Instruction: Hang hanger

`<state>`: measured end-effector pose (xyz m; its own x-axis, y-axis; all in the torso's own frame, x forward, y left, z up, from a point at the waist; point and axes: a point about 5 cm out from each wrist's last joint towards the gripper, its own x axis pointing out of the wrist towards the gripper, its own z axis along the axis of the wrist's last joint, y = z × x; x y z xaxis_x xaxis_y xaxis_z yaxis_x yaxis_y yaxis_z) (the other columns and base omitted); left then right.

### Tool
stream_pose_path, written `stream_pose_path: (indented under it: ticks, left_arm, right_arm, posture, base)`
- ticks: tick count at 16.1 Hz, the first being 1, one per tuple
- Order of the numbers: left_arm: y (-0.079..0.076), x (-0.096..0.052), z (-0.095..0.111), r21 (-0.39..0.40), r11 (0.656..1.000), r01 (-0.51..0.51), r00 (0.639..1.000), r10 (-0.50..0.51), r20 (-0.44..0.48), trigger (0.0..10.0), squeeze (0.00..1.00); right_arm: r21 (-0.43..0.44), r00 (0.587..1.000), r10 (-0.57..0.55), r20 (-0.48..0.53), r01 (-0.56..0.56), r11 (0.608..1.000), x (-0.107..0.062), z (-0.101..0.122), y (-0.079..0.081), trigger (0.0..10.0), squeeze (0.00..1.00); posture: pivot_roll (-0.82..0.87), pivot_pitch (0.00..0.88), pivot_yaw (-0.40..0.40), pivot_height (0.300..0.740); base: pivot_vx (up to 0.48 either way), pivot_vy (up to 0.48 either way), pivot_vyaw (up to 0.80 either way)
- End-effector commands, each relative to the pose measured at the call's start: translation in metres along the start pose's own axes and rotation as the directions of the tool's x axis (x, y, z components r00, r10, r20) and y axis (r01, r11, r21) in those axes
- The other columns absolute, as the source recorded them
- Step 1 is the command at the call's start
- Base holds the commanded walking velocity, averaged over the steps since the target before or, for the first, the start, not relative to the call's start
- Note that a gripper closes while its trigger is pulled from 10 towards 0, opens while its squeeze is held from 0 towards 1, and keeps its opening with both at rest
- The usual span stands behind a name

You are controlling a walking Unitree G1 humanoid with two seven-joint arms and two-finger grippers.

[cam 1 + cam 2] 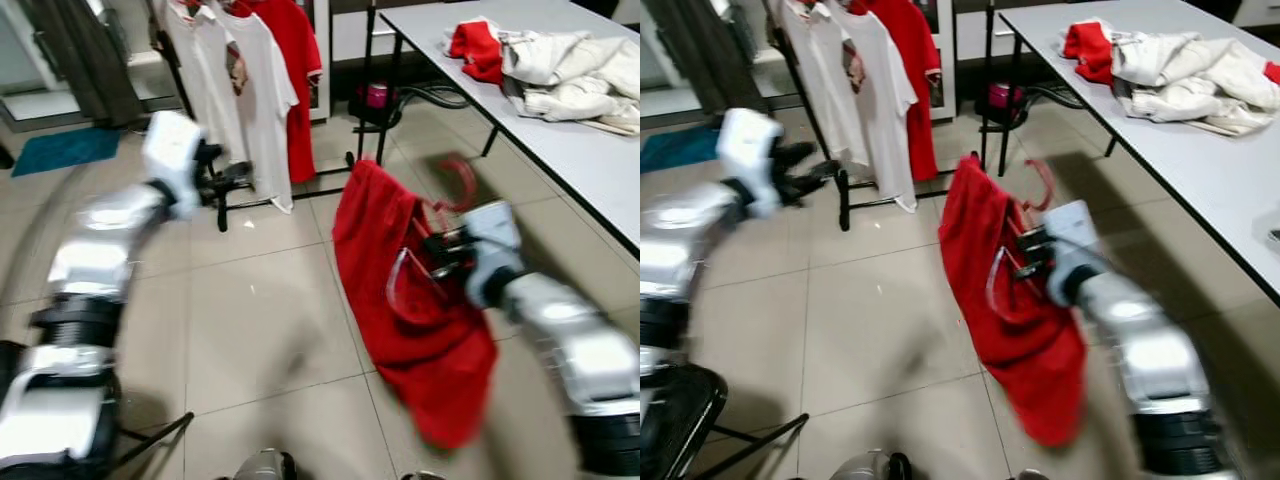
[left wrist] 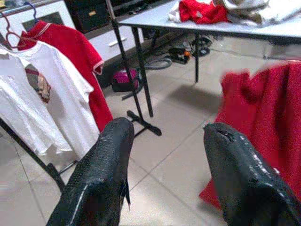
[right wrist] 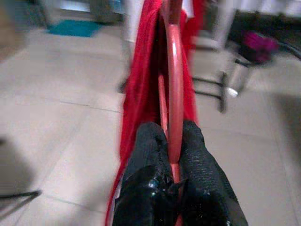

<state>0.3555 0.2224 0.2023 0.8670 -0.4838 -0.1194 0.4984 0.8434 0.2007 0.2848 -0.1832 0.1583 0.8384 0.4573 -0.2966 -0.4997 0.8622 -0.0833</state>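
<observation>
nearest the camera, on the robot's right, the right gripper [image 1: 437, 250] is pinched on a red hanger [image 3: 174, 101], a thin smooth rod running up between the two rough black fingers [image 3: 202, 162]. its curved hook [image 1: 462, 180] rises above the gripper, blurred. a red shirt [image 1: 400, 300] of soft cloth droops from the hanger in loose folds, its lower hem hanging clear above the floor [image 1: 250, 330] of pale square glossy tiles.

on the robot's left, the left gripper [image 2: 164, 141] is raised in the air with its pebbled black fingers [image 2: 110, 165] spread wide and nothing between them. bare tiles lie between the two arms, open as far as the rack.

farther off stands a clothes rack [image 2: 136, 80] of thin black metal bars, its feet flat on the tiles. two white t-shirts [image 1: 255, 95] and a red polo [image 1: 298, 70] hang on it side by side; their tops are cut off by the frame edge. to the right, a grey table [image 1: 560, 130] with a straight edge and black legs carries a heap of crumpled white and red laundry [image 1: 560, 70]. a small pink object [image 1: 376, 95] sits under the table, too blurred to identify.
</observation>
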Motion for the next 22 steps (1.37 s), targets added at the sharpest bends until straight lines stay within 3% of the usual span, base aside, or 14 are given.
stream_pose_path:
  ticks: [1,3,4,6,10,12,13,15,16,17,22]
  left_arm:
    - [0.008,-0.009,-0.006,-0.039,0.999,0.026,1.000,-0.026,0.009,10.0,1.00]
    - [0.013,-0.016,-0.007,-0.133,0.987,0.091,0.995,-0.084,0.058,10.0,1.00]
    - [0.012,-0.020,-0.008,-0.176,0.970,0.169,0.984,-0.156,0.085,10.0,0.00]
    - [0.008,-0.023,-0.012,-0.230,0.930,0.286,0.958,-0.269,0.103,10.0,0.00]
    - [0.001,-0.018,-0.025,-0.294,0.877,0.380,0.925,-0.368,0.099,10.0,0.00]
    - [-0.014,-0.016,-0.029,-0.335,0.794,0.507,0.858,-0.501,0.111,10.0,0.00]
    - [-0.020,-0.014,-0.030,-0.332,0.771,0.543,0.834,-0.542,0.104,10.0,0.00]
    - [-0.020,-0.009,-0.031,-0.330,0.787,0.521,0.850,-0.513,0.120,10.0,0.00]
    - [-0.020,-0.007,-0.030,-0.320,0.795,0.516,0.854,-0.504,0.127,4.2,0.00]
    - [-0.021,-0.008,-0.030,-0.324,0.784,0.530,0.846,-0.516,0.134,0.0,0.00]
    - [-0.020,-0.010,-0.031,-0.319,0.786,0.529,0.847,-0.508,0.154,0.0,0.00]
  right_arm:
    - [-0.066,0.983,0.139,0.117,-0.132,0.989,-0.009,0.026,0.004,10.0,0.00]
    - [-0.081,0.960,0.240,0.144,-0.230,0.970,-0.017,0.034,0.004,10.0,0.00]
    - [-0.089,0.938,0.305,0.165,-0.294,0.952,-0.022,0.040,0.005,10.0,0.00]
    - [-0.120,0.900,0.397,0.177,-0.381,0.917,-0.028,0.048,0.011,10.0,0.00]
    - [-0.149,0.834,0.523,0.173,-0.503,0.851,-0.038,0.053,0.021,10.0,0.00]
    - [-0.151,0.807,0.563,0.176,-0.544,0.826,-0.043,0.056,0.025,10.0,0.00]
    - [-0.150,0.803,0.569,0.177,-0.549,0.822,-0.044,0.056,0.026,10.0,0.00]
    - [-0.148,0.799,0.574,0.178,-0.555,0.819,-0.045,0.056,0.027,10.0,0.00]
    - [-0.147,0.799,0.574,0.177,-0.555,0.818,-0.045,0.056,0.027,10.0,0.00]
    - [-0.145,0.801,0.572,0.174,-0.554,0.820,-0.045,0.055,0.027,10.0,0.00]
    - [-0.134,0.807,0.565,0.173,-0.549,0.825,-0.044,0.053,0.027,10.0,0.00]
  posture:
    - [0.04,0.007,0.071,0.740]
    - [0.05,0.006,0.064,0.740]
    - [0.05,0.009,0.063,0.740]
    - [0.05,0.009,0.062,0.740]
    - [0.04,0.013,0.062,0.740]
    - [0.03,0.017,0.068,0.740]
    - [0.03,0.017,0.072,0.740]
    - [0.03,0.017,0.074,0.740]
    - [0.03,0.017,0.076,0.740]
    - [0.03,0.017,0.076,0.740]
    - [0.04,0.019,0.074,0.740]
  base:
    - [0.000,0.000,0.00]
    - [0.000,0.000,0.00]
    - [0.000,0.000,0.00]
    - [0.000,0.000,0.00]
    - [0.000,0.000,0.00]
    - [0.000,0.000,0.00]
    - [0.000,0.000,0.00]
    - [0.000,0.000,0.00]
    - [0.000,0.000,0.00]
    - [0.000,0.000,0.00]
    - [0.000,0.000,0.00]
